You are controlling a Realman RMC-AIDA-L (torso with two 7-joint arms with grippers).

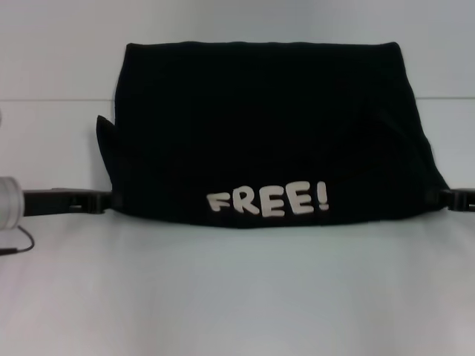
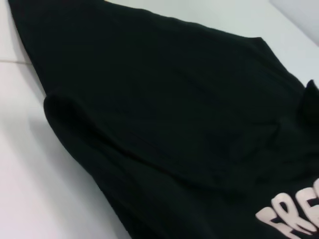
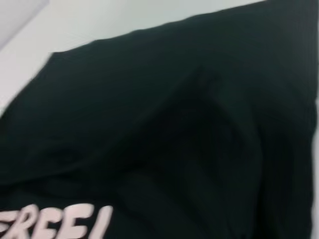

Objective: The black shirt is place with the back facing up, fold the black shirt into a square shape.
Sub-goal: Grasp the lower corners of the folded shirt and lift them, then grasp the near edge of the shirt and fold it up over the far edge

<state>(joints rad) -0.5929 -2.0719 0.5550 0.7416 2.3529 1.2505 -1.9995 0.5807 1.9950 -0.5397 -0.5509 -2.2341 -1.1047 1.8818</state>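
1. While it lies folded across the white table (image 1: 237,297), the large matte black cloth shirt (image 1: 267,126) shows white "FREE!" lettering (image 1: 267,201) near its front edge.
2. Left gripper (image 1: 111,200) meets the shirt's left edge; whether it is clamped cannot be told.
3. Right gripper (image 1: 445,196) meets the right edge; likewise unclear.

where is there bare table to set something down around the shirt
The widest bare table is the strip in front of the black shirt, below its FREE! print. It is crowded at the shirt's near corners, where the left pincer and right pincer sit.
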